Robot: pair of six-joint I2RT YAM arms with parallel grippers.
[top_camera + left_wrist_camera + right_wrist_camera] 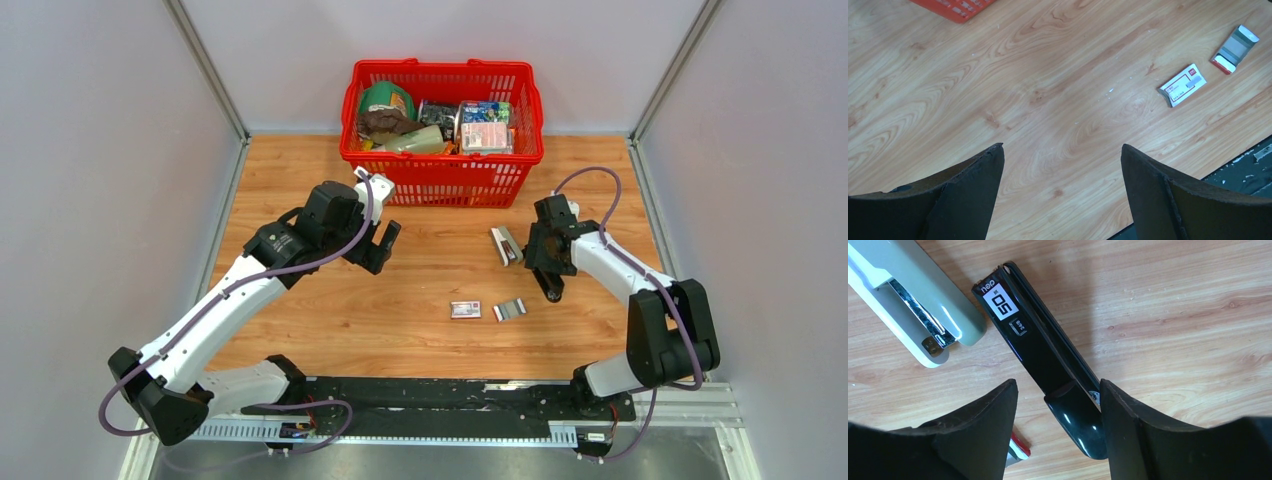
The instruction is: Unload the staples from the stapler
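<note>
Right gripper spread, straddling rounded end of black stapler. Grey stapler just beside it. Left gripper spread, well apart from it.

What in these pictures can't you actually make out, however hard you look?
- Whether staples remain inside the black stapler: right wrist view, its cover hides them.
- Whether the right tool touches it: same view, one side overlaps the stapler's edge.
- Fine detail on the far end of the grey stapler: cut off by the right wrist view's top-left edge, too small in the top view.
- Print on the small white box: too small in left wrist and top views.
</note>
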